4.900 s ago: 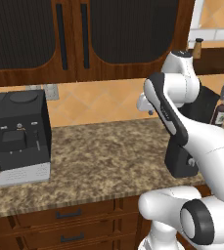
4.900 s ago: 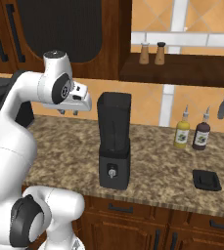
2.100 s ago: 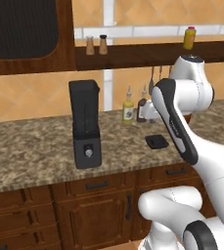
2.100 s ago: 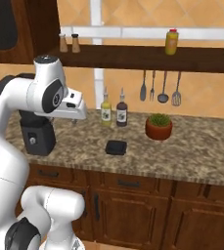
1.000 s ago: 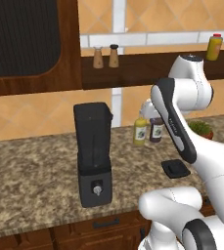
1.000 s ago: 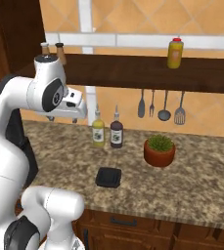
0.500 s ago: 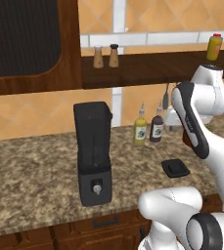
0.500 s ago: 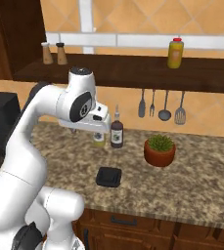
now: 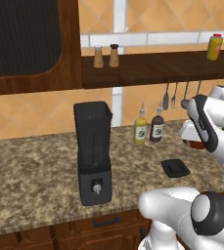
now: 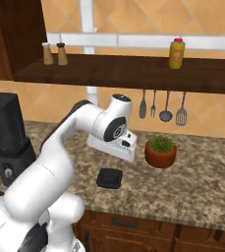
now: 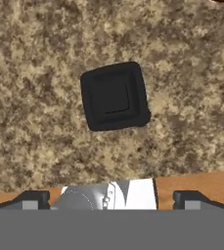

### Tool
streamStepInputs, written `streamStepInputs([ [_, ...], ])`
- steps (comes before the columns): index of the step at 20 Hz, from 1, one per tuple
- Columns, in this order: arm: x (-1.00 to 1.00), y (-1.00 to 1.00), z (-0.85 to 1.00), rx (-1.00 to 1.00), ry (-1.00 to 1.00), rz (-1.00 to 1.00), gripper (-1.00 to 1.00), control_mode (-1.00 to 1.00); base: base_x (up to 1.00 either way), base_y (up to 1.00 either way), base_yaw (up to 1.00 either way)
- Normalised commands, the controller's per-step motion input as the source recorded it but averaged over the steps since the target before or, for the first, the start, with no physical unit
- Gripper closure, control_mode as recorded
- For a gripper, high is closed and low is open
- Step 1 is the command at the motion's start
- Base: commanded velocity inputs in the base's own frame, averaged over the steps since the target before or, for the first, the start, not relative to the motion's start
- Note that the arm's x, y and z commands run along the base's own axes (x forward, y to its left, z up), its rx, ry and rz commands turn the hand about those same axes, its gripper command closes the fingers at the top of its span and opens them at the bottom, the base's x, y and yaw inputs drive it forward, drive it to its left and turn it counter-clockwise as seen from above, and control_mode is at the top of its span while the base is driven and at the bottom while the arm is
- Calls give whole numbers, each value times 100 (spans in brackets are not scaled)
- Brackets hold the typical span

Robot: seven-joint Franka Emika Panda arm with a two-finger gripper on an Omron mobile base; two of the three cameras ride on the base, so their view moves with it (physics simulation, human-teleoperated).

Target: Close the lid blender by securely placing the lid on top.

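Lid (image 11: 114, 96): flat on the bench (image 11: 35, 73), below my pincer (image 11: 111, 197).
Pincer: spread wide, empty.
Blender (image 9: 93, 152): uncovered.

The counter (image 9: 30, 176) is showing as speckled brown granite — mottled, faintly polished. The lid (image 11: 114, 95) is looking like matt black plastic, smooth-edged. The blender (image 9: 93, 152) is being rendered in dull black, its knob silvery. Cabinets (image 10: 133, 226) are appearing as dark, satin wood — the arm (image 10: 60, 162) glossy white.
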Motion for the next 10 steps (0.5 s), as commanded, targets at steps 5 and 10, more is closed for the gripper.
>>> streamStepInputs([
  [5,40,-8,-57,3,23,-12,-100,-100,0,0,0],
  [10,45,0,-54,0,11,-10,-100,-100,0,0,0],
])
